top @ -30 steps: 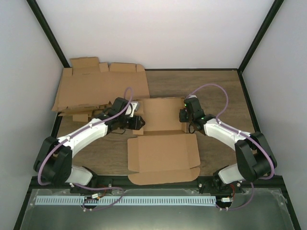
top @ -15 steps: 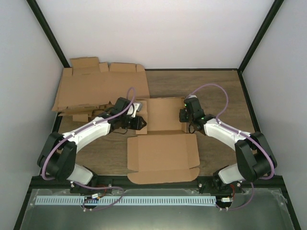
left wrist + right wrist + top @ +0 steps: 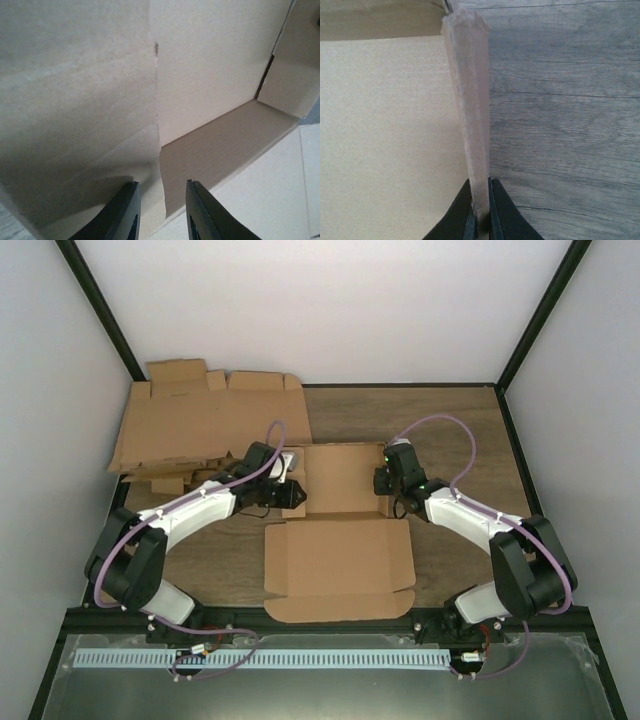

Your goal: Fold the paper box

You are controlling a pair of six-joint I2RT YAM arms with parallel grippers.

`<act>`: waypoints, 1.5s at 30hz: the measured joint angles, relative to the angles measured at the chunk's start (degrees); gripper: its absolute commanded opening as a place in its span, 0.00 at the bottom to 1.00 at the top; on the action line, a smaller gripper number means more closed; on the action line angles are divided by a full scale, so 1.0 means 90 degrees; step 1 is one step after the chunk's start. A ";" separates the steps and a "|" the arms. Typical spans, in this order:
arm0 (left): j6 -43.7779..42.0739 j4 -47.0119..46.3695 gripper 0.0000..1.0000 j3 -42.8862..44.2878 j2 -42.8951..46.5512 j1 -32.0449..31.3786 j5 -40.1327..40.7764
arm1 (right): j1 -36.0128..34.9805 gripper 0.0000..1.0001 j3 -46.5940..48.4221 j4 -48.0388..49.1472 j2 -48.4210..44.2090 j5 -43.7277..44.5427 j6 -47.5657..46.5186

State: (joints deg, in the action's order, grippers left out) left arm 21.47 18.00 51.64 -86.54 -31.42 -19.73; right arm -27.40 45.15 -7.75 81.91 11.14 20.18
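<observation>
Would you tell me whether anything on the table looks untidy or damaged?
Only the stack of cardboard sheets in the far left corner: its sheets lie fanned at different angles, with flaps poking out. The box shows no tears.

The paper box (image 3: 340,550) is plain light brown cardboard, unprinted, its inner faces a paler tan. The pile of flat blanks (image 3: 200,425) shows the same plain brown. The bench (image 3: 350,415) has a grey-brown wood-grain pattern with fine dark streaks. The left arm (image 3: 190,510) and right arm (image 3: 465,512) are white with black joints, each carrying a purple cable (image 3: 276,432). The left gripper (image 3: 161,195) and right gripper (image 3: 480,200) have black jaws. The walls (image 3: 320,310) are plain white, edged by black frame bars (image 3: 100,310).
</observation>
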 measured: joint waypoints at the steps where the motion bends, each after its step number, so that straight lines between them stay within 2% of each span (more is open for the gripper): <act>1: 0.0068 -0.0010 0.30 0.0029 -0.0034 -0.0015 0.0063 | 0.0000 0.01 0.0000 0.0000 0.0000 0.0000 0.0002; 8: 0.0765 0.0102 0.31 0.0287 -0.0187 -0.0357 0.0979 | -0.0002 0.01 0.0000 -0.0002 0.0000 -0.0005 0.0005; 14: 0.1008 0.0202 0.30 0.0508 -0.0427 -0.0697 0.1535 | -0.0002 0.01 0.0000 -0.0002 0.0000 -0.0005 0.0010; 20: 0.1139 0.0461 0.25 0.0916 -0.0848 -0.0852 0.1950 | -0.0002 0.01 0.0000 -0.0005 0.0000 -0.0005 0.0010; 28: 0.1503 0.1185 0.21 0.1450 -0.1166 -0.1285 0.3208 | 0.0000 0.01 0.0000 -0.0015 0.0000 -0.0005 0.0027; 35: 0.1775 0.1513 0.19 0.1656 -0.1396 -0.1355 0.4163 | -0.0022 0.01 -0.0005 0.0012 0.0024 -0.0104 0.0041; 40: 0.1783 0.1559 0.18 0.1756 -0.1547 -0.1392 0.4427 | -0.0022 0.01 -0.0005 0.0027 0.0036 -0.0129 0.0051; 45: 0.1729 0.1559 0.11 0.1817 -0.1678 -0.1396 0.4583 | -0.0022 0.01 -0.0007 0.0012 0.0039 -0.0165 0.0051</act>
State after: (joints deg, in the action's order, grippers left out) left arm 37.04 32.03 67.99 -101.65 -43.99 21.52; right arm -27.59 45.08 -7.64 82.26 9.65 20.64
